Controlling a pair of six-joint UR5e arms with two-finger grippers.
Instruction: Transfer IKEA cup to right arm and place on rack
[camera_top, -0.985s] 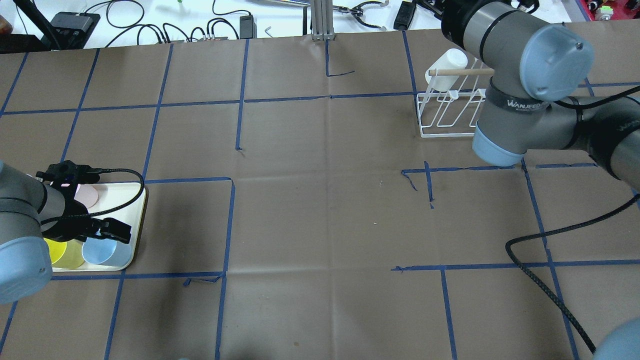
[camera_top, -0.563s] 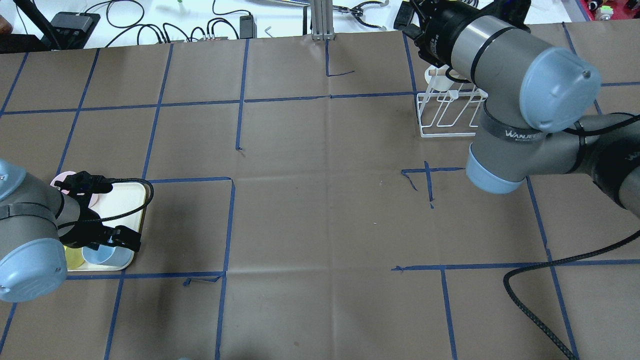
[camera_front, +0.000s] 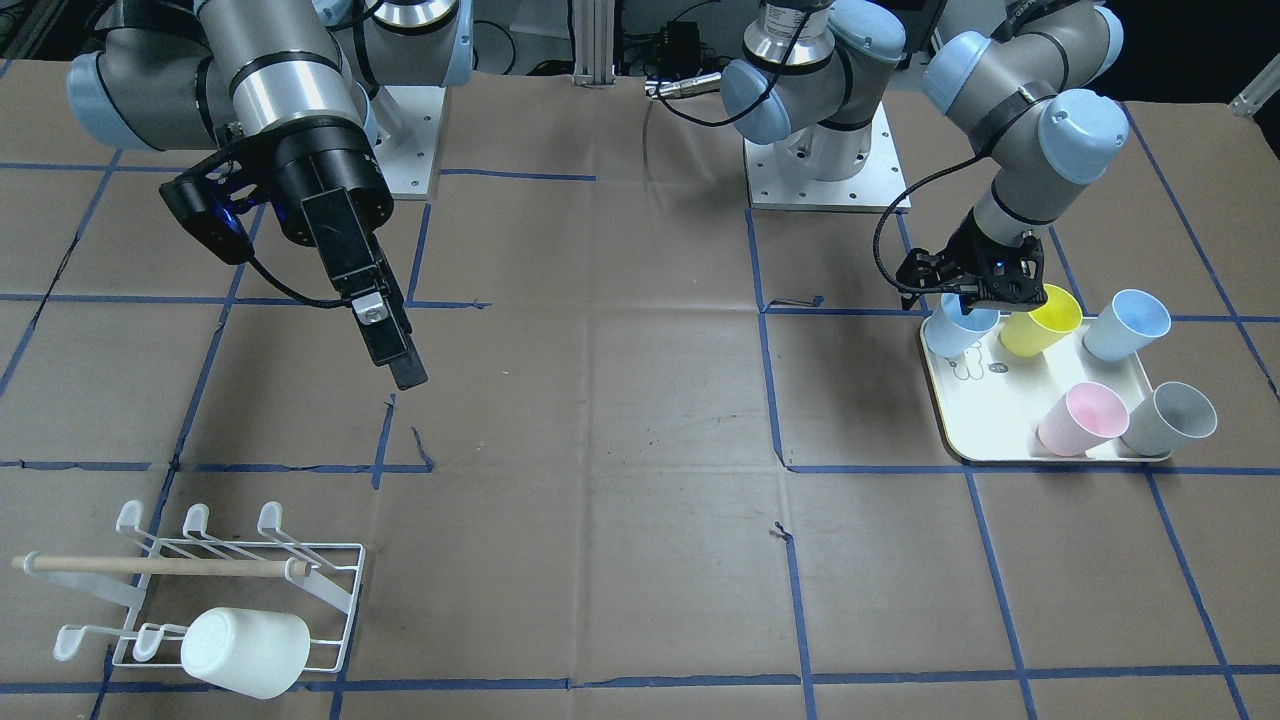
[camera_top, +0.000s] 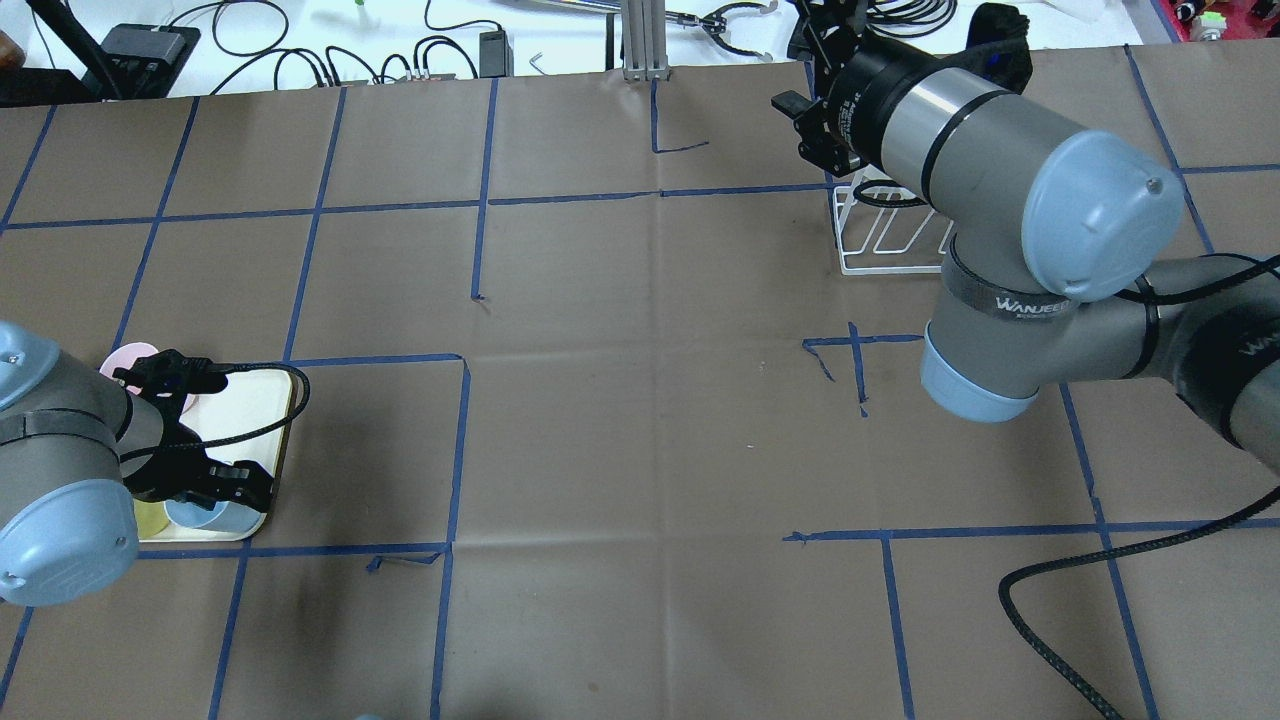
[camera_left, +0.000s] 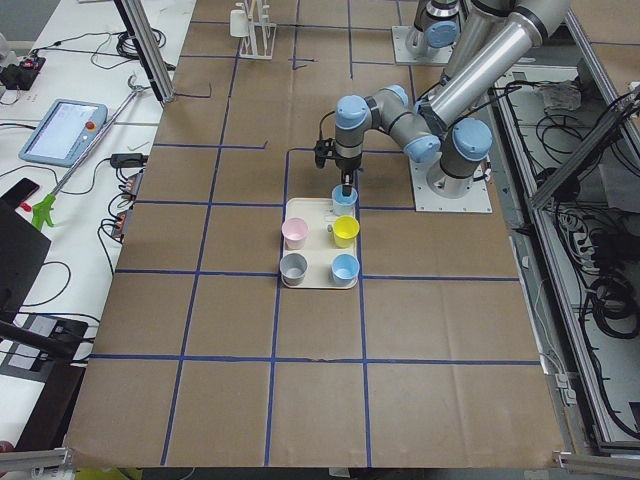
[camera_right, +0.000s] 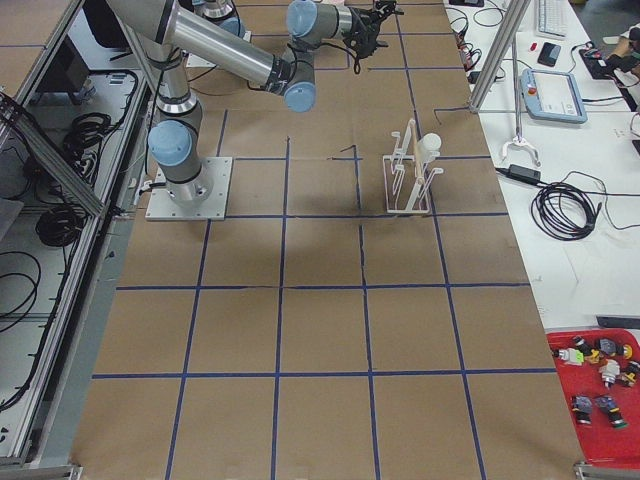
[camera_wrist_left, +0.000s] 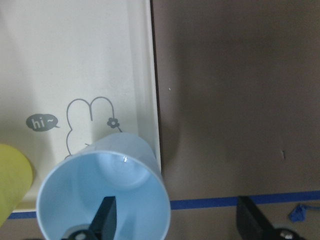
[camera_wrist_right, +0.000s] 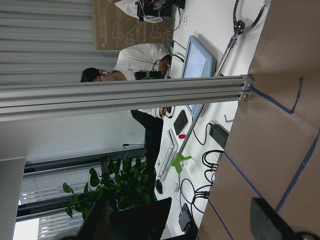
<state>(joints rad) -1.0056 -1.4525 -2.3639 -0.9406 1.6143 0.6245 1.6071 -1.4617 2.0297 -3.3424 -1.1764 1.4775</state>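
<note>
1. My left gripper (camera_wrist_left: 177, 222) hangs over the blue cup (camera_wrist_left: 105, 185), which stands in the corner of the tray (camera_front: 1000, 400) on the robot's side, toward mid-table. The fingers are spread, one inside the cup and one outside, with the wall between them not pinched yet.
2. I go slightly lower so the pads take more than the rim, then close gently, since the thin plastic probably flexes.
3. I lift straight up, minding the yellow cup (camera_front: 1040, 325) just beside it.
4. My right gripper (camera_front: 400, 365) hangs empty with its fingers spread, well apart from the rack (camera_front: 330, 600), which holds one white cup (camera_front: 245, 650). I bring the blue cup to mid-table for it.
</note>
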